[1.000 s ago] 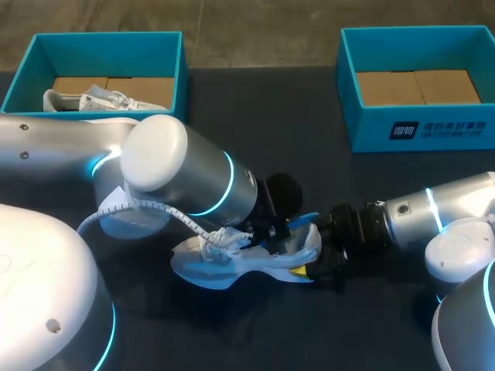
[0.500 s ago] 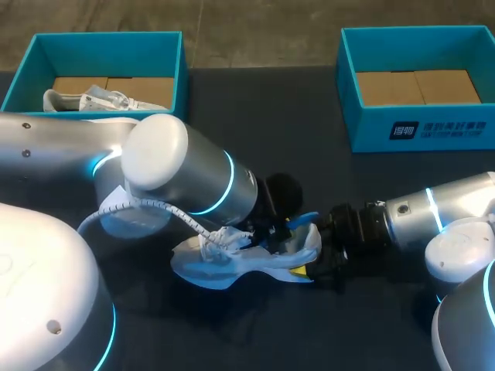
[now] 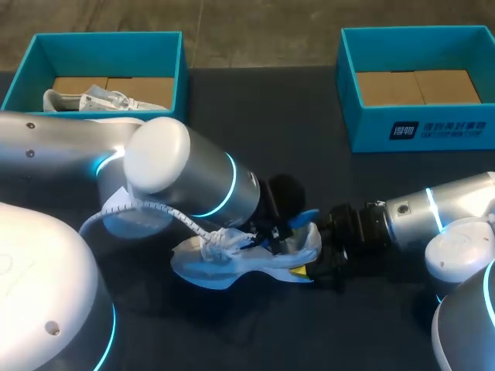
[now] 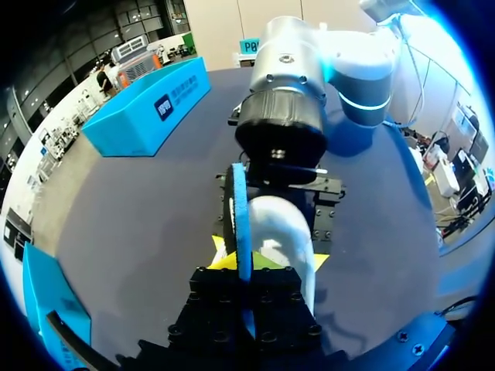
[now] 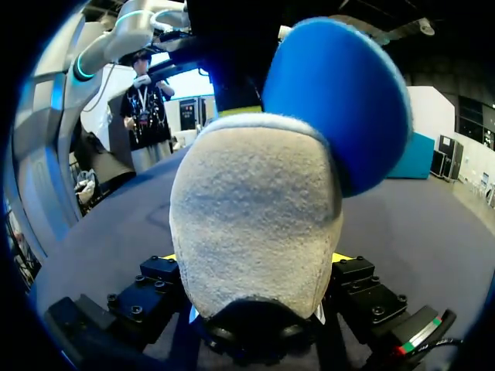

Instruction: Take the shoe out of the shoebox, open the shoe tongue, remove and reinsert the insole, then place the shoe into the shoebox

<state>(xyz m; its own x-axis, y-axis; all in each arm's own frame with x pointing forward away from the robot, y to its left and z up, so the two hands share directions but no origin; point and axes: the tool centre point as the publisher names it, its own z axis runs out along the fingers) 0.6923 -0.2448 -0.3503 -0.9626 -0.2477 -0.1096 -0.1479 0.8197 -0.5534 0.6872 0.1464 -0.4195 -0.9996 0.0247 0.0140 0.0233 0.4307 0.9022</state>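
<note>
Head view: left shoebox (image 3: 108,42) and right shoebox (image 3: 418,127) are sitting at the table's (image 3: 294,131) far corners, a second shoe (image 3: 85,100) lying in the left; the shoe (image 3: 240,263) is lying mid-table. Left wrist view: my left tool (image 4: 246,267) is pinching the one insole (image 4: 240,216). Right wrist view: my right tool (image 5: 259,263) is clamping the shoe's heel.

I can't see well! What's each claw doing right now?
The left gripper is shut on the blue insole.
The right gripper is shut on the shoe.

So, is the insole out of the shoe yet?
Partly: blue insole sticks up past the shoe heel, gripped by the left pincer.
</note>
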